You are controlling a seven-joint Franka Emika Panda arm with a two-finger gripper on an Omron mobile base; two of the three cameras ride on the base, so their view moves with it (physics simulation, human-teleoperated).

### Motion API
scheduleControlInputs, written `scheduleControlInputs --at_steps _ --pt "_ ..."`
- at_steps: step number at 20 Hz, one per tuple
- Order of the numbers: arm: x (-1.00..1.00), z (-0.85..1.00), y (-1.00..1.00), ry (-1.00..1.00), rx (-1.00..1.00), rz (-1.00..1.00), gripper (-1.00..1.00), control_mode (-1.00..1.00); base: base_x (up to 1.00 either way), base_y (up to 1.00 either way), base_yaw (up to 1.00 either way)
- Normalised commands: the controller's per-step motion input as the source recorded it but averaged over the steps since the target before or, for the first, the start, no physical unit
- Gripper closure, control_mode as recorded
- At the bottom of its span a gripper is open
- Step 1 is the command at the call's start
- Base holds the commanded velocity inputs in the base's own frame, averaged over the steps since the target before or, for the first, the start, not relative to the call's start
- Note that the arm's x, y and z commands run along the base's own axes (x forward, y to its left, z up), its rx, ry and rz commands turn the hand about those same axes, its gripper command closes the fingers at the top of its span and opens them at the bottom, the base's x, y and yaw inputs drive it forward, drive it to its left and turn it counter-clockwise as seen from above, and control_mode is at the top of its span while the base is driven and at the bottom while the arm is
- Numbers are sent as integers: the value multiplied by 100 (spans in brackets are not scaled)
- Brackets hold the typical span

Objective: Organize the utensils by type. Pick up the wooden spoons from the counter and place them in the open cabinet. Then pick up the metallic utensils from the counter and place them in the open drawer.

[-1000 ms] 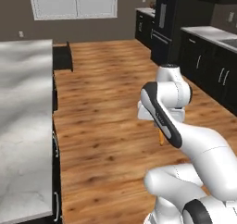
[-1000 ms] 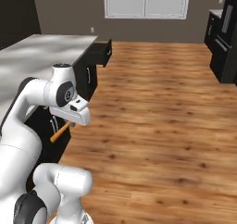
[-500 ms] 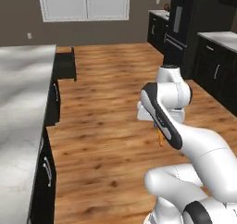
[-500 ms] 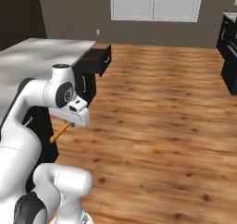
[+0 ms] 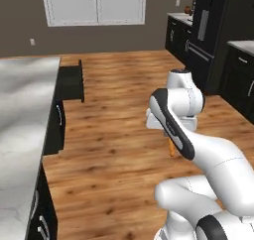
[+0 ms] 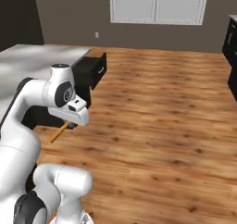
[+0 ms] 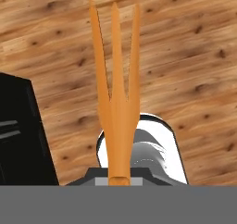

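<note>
My tool [image 7: 119, 179] is clamped on the orange fork [image 7: 115, 93], one of the metallic utensils, gripping it at the handle end so the three tines point away from me over the wooden floor [image 7: 185, 56]. From the base cameras the fork [image 5: 171, 148] hangs below my wrist, slanting down above the floor, off the table [image 5: 22, 115] and well clear of its edge. The open drawer [image 5: 72, 80] juts out from the black cabinets below the table's far corner, its black front [image 6: 98, 70] facing the room.
</note>
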Motion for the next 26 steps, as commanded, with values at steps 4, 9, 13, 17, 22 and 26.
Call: scheduleControlInputs --at_steps 4,9,13,17,22,26 --pt "0 0 0 0 0 0 100 100 100 -10 0" --pt "0 0 0 0 0 0 100 100 100 3 0" --pt "0 0 0 0 0 0 100 100 99 17 0" --pt "0 0 0 0 0 0 100 100 95 26 0" --pt "0 0 0 0 0 0 100 100 86 35 0" --pt "0 0 0 0 0 0 100 100 57 66 0"
